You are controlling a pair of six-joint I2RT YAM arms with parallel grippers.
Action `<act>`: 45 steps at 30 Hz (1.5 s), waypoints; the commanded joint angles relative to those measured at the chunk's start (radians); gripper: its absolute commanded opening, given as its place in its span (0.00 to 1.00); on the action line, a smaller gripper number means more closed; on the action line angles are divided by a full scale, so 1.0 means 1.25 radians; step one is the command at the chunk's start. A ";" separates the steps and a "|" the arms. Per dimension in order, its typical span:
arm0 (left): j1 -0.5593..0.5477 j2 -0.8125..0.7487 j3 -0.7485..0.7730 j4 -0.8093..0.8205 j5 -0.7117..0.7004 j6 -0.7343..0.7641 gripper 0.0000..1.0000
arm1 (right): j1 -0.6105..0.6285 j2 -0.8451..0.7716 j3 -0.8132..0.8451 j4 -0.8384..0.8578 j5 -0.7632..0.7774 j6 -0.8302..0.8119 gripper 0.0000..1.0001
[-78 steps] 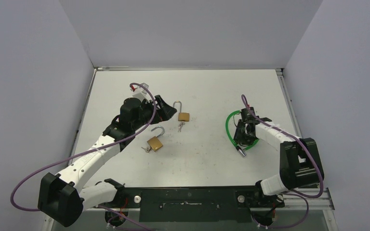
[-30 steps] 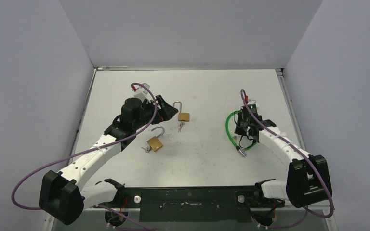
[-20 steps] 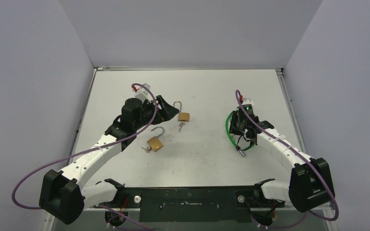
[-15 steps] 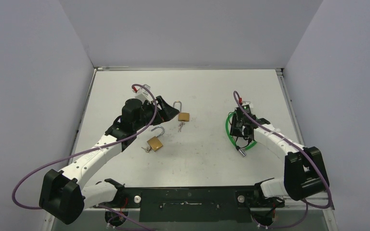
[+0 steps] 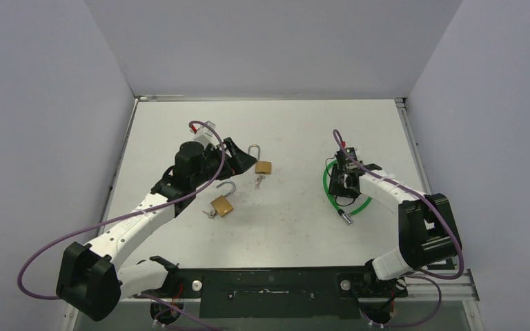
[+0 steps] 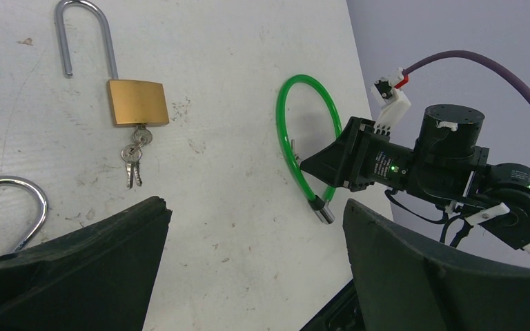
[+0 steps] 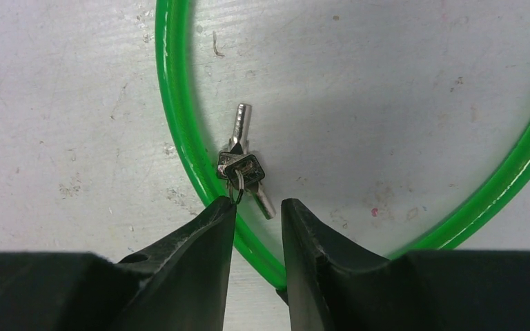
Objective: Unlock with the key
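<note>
A green cable lock (image 7: 179, 131) lies looped on the table, its metal end (image 5: 346, 218) toward the near side. A small bunch of keys (image 7: 243, 169) lies flat inside the loop. My right gripper (image 7: 257, 207) hovers just short of the keys with its jaws a little apart and nothing between them; the key ring touches its left fingertip (image 7: 226, 205). My left gripper (image 6: 254, 207) is wide open and empty, beside a brass padlock (image 6: 136, 102) with a raised shackle and keys (image 6: 132, 155) hanging from its keyhole.
A second brass padlock (image 5: 222, 205) with an open shackle lies nearer the left arm. The right gripper (image 5: 344, 178) sits over the green loop (image 5: 328, 193). Grey walls close in the table (image 5: 290, 124) on three sides.
The right gripper has shifted slightly toward the far side over the green loop, its elbow swinging, and its jaws have closed a little. The left arm and padlocks have not moved.
</note>
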 commanded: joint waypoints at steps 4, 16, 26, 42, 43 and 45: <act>0.003 0.005 0.011 0.044 0.003 0.008 0.94 | -0.008 -0.023 0.036 0.024 -0.011 0.068 0.33; 0.004 0.010 0.022 0.030 0.002 0.025 0.94 | -0.008 0.028 0.035 0.033 -0.007 0.094 0.22; 0.004 0.010 0.023 0.027 0.002 0.025 0.94 | -0.008 0.058 0.041 0.047 -0.021 0.093 0.03; 0.001 0.006 0.010 0.092 0.037 -0.095 0.94 | -0.005 -0.230 0.043 0.137 -0.121 0.042 0.00; 0.001 0.008 0.010 0.104 0.045 -0.114 0.94 | -0.005 -0.240 0.048 0.139 -0.145 0.043 0.00; 0.000 0.012 0.010 0.125 0.059 -0.153 0.94 | -0.003 -0.259 0.054 0.154 -0.201 0.049 0.00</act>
